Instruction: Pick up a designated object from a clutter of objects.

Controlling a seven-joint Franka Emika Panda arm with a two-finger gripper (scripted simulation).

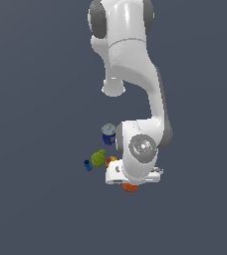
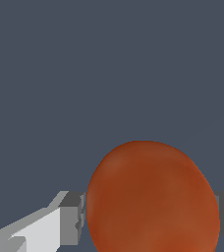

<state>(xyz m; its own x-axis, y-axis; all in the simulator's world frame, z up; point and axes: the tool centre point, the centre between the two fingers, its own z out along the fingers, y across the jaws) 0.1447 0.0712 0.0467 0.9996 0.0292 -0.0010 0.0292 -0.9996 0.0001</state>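
the orange (image 2: 153,199), lying at the near edge of the clutter beneath the arm's wrist, sits between the spread jaws of the gripper (image 2: 151,216), whose fingers (image 2: 72,216) flank its widest girth, likely smooth, firm, light and apt to roll.

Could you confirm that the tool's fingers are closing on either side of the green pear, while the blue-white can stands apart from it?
Not quite: the fingers flank the orange, as the wrist view shows. The can does stand apart.
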